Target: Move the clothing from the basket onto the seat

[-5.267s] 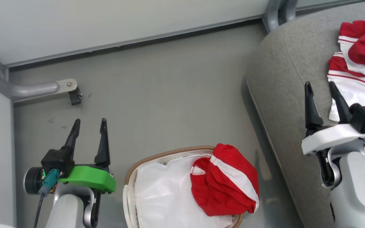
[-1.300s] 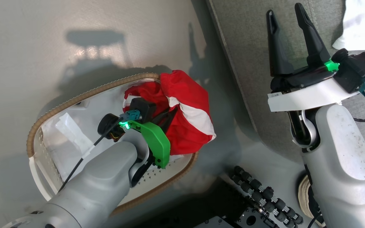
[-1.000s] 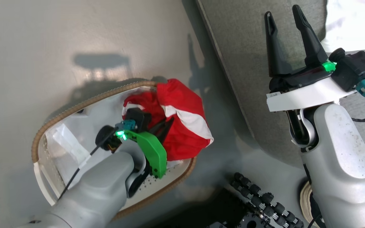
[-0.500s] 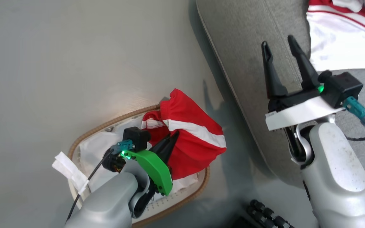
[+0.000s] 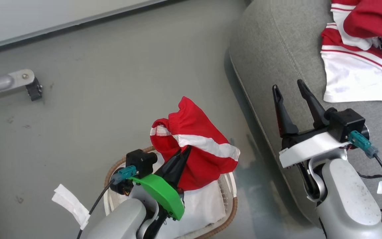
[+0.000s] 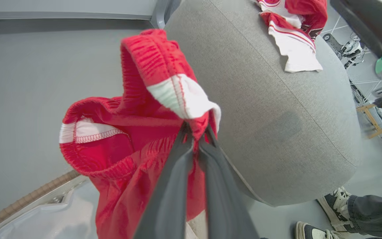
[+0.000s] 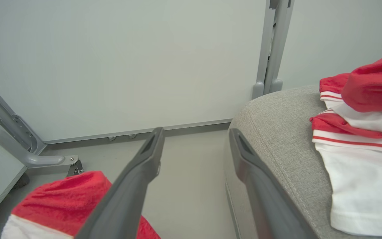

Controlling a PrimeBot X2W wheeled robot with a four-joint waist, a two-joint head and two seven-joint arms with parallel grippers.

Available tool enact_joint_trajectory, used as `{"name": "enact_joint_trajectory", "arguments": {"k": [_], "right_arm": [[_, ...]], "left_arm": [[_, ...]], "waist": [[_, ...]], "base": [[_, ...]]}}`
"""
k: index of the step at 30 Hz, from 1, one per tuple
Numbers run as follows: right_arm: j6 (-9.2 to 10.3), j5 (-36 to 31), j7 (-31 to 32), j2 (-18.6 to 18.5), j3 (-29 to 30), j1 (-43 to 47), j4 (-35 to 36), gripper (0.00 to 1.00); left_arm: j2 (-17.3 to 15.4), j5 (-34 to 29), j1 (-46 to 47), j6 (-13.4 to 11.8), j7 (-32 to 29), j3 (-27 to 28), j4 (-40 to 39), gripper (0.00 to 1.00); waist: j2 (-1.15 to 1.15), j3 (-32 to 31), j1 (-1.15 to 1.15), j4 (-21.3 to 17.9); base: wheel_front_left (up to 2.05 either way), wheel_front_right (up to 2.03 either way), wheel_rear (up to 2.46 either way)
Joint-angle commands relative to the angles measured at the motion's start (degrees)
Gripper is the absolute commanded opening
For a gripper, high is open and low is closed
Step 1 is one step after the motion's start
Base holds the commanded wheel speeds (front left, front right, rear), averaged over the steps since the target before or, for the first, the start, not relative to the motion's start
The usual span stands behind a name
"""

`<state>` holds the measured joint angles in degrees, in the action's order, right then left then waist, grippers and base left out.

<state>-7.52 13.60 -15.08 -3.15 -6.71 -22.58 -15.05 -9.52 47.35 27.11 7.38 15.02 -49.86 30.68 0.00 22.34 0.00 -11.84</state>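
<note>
The left gripper (image 5: 187,150) is clamped on a fold of red shorts (image 5: 197,146), its two dark fingers pressed together with the cloth bunched between their tips, as the left wrist view shows near the white stripe. The shorts are raised out of the basket (image 5: 234,204), which sits directly beneath the gripper, and only their lower folds hang near the white sheet (image 5: 204,205) lining it. The cloth balloons up and to the right of the pinch, with the waistband opening to its left and the white stripe running across the bundle towards the sofa.

The sofa (image 5: 277,59) lies to the right of this gripper and ahead of it, with a strip of bare floor between basket and cushion; its rounded near edge runs diagonally away. Red and white garments (image 5: 356,66) already lie on the cushion, well beyond the fingertips.

The right gripper (image 5: 287,84) hovers over the sofa's edge with its fingers spread wide and nothing between them. It is the nearer of the two to the sofa, but the load is in the left. The coming move looks like a carry rightwards and forwards, high enough for the hanging cloth to clear the cushion's rim.
</note>
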Motion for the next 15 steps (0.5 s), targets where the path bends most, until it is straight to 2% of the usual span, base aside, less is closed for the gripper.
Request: {"name": "enact_joint_trajectory", "arguments": {"k": [1, 6, 15], "right_arm": [[0.06, -0.3, -0.1, -0.4, 0.0, 1.5, -0.4, 1.0], [0.06, -0.7, -0.1, -0.5, -0.1, 3.9, -1.2, 1.0], [0.06, -0.8, -0.1, -0.7, 0.3, 7.5, -2.0, 1.0]], "left_arm": [[0.0, -1.1, -1.6, 0.2, 0.2, 1.1, -1.1, 0.0], [0.2, -4.5, -5.0, 0.2, 0.2, 6.3, -6.0, 0.0], [0.5, -9.4, -6.5, 0.2, 0.2, 11.1, -13.1, 0.0]], "waist": [[0.0, -4.9, 0.0, 3.4], [0.0, -8.5, 0.0, 4.7], [0.0, -13.0, 0.0, 6.7]], "base": [[0.0, 0.0, 0.0], [0.0, 0.0, 0.0], [0.0, 0.0, 0.0]]}}
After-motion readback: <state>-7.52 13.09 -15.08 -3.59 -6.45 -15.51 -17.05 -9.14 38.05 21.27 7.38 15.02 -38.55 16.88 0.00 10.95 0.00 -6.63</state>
